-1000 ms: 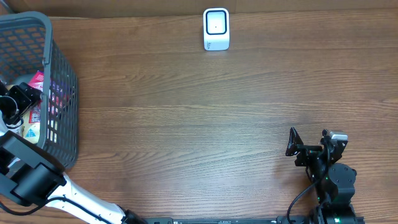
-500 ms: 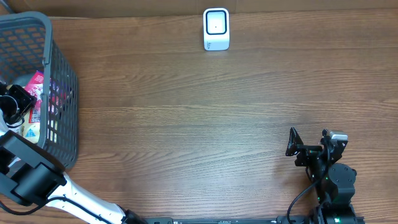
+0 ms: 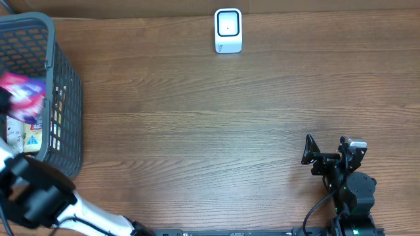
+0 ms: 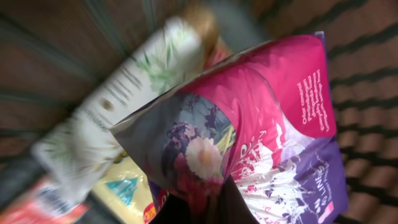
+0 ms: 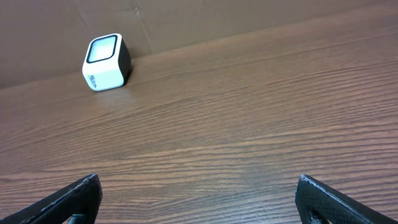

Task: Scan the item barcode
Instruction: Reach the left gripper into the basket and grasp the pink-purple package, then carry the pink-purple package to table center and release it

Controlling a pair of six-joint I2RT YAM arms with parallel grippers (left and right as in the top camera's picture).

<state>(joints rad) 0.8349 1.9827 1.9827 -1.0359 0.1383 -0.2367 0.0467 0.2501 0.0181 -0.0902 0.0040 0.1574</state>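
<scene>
- Pink-and-purple pouch (image 3: 23,97) is what changed. A second ago it lay low in the basket (image 3: 65,131) among the other goods. Now we see it raised and blurred at the left edge of the overhead frame, over the basket's inside.
- We read that as the pick done and the lift under way. The left jaws, wide a second ago, have come together on the pouch.
- Left gripper (image 4: 202,202): closed, pinching the pouch's edge at the bottom centre of the wrist view, with the pouch fanning up across the frame. Beneath it we make out a white bottle (image 4: 124,106) down in the basket, blurred.
- For the task, we judge the item is secured but the scan is some way off. The scanner (image 3: 228,30) sits at the top centre of the overhead frame, well apart from the pouch, and we cannot tell where the barcode is.
- Right gripper (image 5: 198,190): fully open and holding nothing. It sits at the lower right of the overhead frame above the bare table (image 3: 197,131), facing the scanner.
</scene>
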